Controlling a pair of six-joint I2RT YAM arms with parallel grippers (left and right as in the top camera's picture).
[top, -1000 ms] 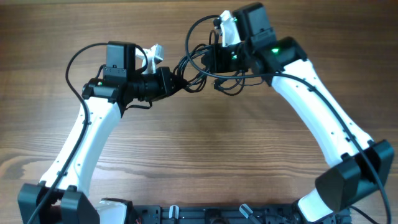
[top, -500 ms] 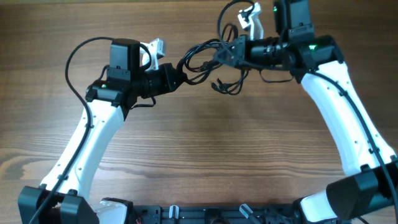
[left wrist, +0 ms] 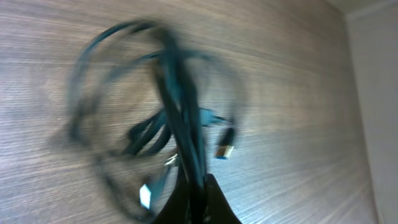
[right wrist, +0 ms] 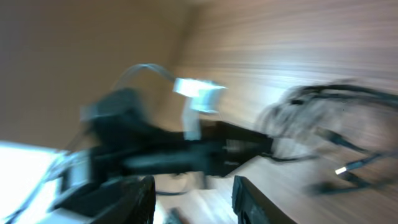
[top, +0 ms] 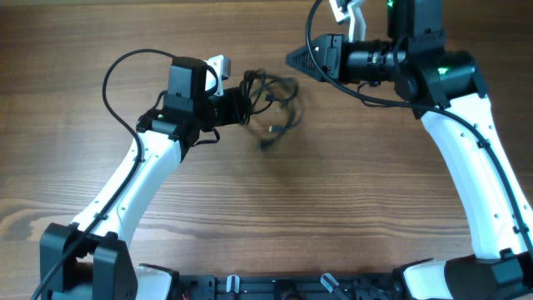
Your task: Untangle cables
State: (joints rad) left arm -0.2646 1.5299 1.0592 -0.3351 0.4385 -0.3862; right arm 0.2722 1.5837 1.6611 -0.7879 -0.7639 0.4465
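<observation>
The cables (top: 275, 98) form a loose black tangle that hangs from my left gripper (top: 244, 105), which is shut on a strand. In the left wrist view the strands (left wrist: 177, 106) run blurred up from the pinched jaws (left wrist: 199, 198), with a gold-tipped plug (left wrist: 227, 150) and a pale plug (left wrist: 145, 196) dangling. My right gripper (top: 291, 60) points left, above and to the right of the tangle, apart from it. Its fingers (right wrist: 145, 198) stand open with nothing between them. The right wrist view shows the tangle (right wrist: 323, 115) blurred beside the left arm (right wrist: 180, 152).
The wooden table (top: 333, 192) lies under both arms. The thicker black wire of the left arm (top: 117, 79) loops out to the far left. The arm bases and a black rail (top: 275, 287) line the near edge.
My right gripper has opened, let go of the cables and pulled away to the right. The tangle has swung back toward the left gripper, which still grips it.
</observation>
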